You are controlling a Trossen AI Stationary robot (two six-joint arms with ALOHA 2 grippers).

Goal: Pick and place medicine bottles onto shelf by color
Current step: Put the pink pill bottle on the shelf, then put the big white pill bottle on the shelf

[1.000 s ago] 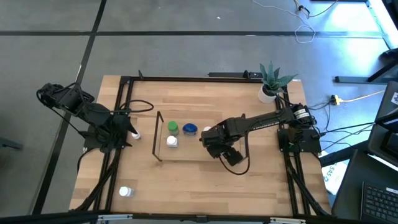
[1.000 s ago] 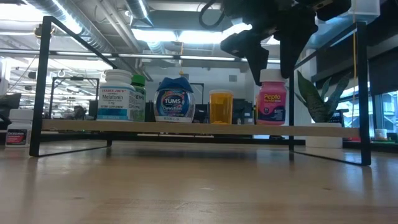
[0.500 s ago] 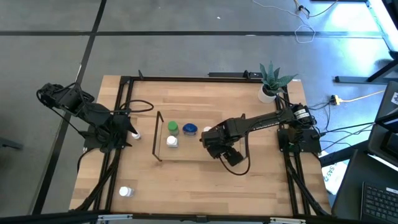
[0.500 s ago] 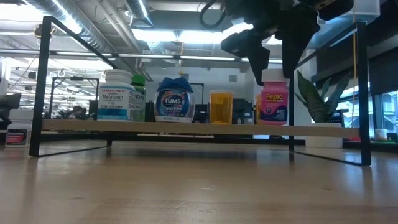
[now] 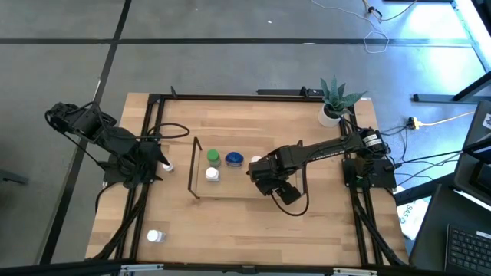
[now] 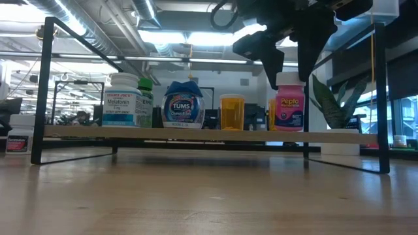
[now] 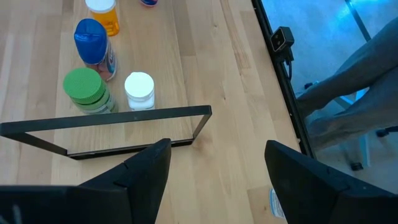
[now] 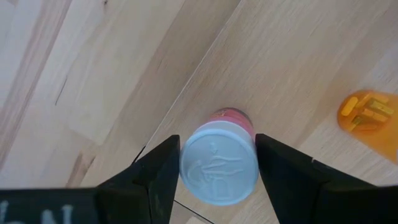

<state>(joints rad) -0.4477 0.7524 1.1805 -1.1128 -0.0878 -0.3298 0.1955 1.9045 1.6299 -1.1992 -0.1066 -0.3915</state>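
The shelf [image 6: 196,135] is a light wood board in a dark wire frame [image 5: 196,165]. On it stand a white-capped bottle [image 6: 122,99], a green-capped one [image 5: 212,158], a blue-capped one [image 6: 182,104] and an orange one [image 6: 231,112]. My right gripper [image 6: 289,75] hangs over the shelf's right part, shut on the pale cap of a pink bottle [image 6: 289,109]. My left gripper [image 7: 217,158] is open and empty at the table's left edge [image 5: 157,165]. My right gripper pinches the pink bottle's round cap [image 8: 219,168] between its two fingers, one on each side. The fingers come from above, pointing down. The bottle hangs upright, its base at the shelf board [image 6: 289,130]. Whether it rests there I cannot tell.
A loose white bottle [image 5: 156,236] lies near the table's front left corner. A potted green plant [image 5: 335,100] stands at the far right corner. A black frame [image 5: 153,100] edges the table. A bottle with a red label [image 6: 18,140] shows at the far left of the low view.
My right gripper has shifted a little toward the table's right edge with the pink bottle. The bottle has stayed upright at the height of the shelf board.
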